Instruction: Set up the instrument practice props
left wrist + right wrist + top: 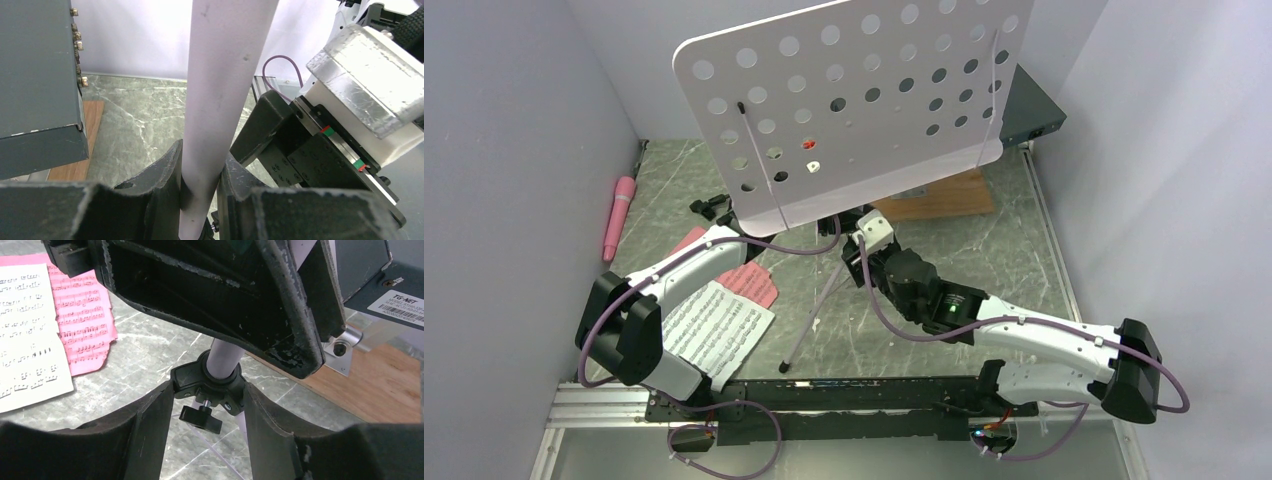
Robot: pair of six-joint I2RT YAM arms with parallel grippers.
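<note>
From above: shows the panel (864,110) raised over the middle of the desk (984,270), tilted, its lower edge hiding part of the left hand. Shows the left arm (694,265) and right arm (1024,330) reaching in under it from either side. Finds one tripod leg (814,320) slanting down to the desk between the arms. Finds the white sheets (714,335) partly under the left arm, the pink sheet (754,283) touching them, and the microphone (618,215) lying by the left wall, well apart. Places the box (1034,110) far right behind the panel, with a board (944,195) in front of it.

From the left wrist: shows the left hand (200,190) clamped narrow on the pole (225,75), fingers pressed to both sides. Shows the right hand's body just beside, to the right. Puts the box at upper left.

From the right wrist: shows the right hand (207,405) with jaws partway apart around the collar (207,380) low on the pole. Cannot tell gripping from mere touching. Shows a thumbscrew (201,418) sticking out of the collar between the fingers, and the left hand just above.
</note>
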